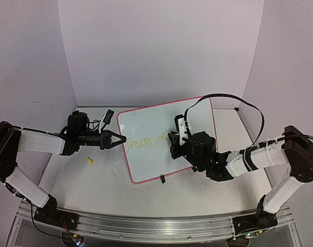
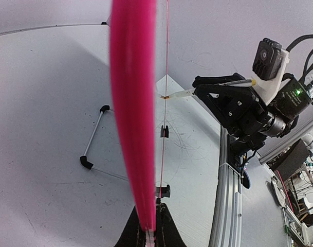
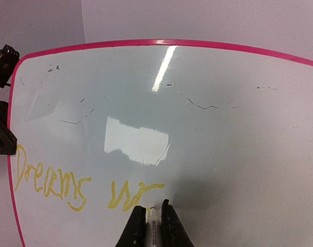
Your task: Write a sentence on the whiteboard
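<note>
The whiteboard (image 1: 151, 164) stands tilted on the table, glossy white with a pink rim (image 2: 131, 103). My left gripper (image 1: 122, 139) is shut on its left edge; in the left wrist view the rim runs between that gripper (image 2: 149, 206). My right gripper (image 1: 173, 139) is shut on a white marker (image 3: 154, 226), tip against the board face (image 3: 197, 128). The sentence (image 3: 51, 182) in thin yellow reads "Dreams", then the first strokes of a second word (image 3: 130, 194) just above the marker tip. The same yellow sentence (image 1: 144, 142) shows from above.
A small yellow cap (image 1: 89, 160) lies on the tabletop left of the board. A black object (image 1: 109, 116) sits near the board's bottom edge. Black stand legs (image 1: 162, 179) prop the board, one wire leg (image 2: 94, 136) behind it. An aluminium rail (image 1: 146, 226) runs along the front edge.
</note>
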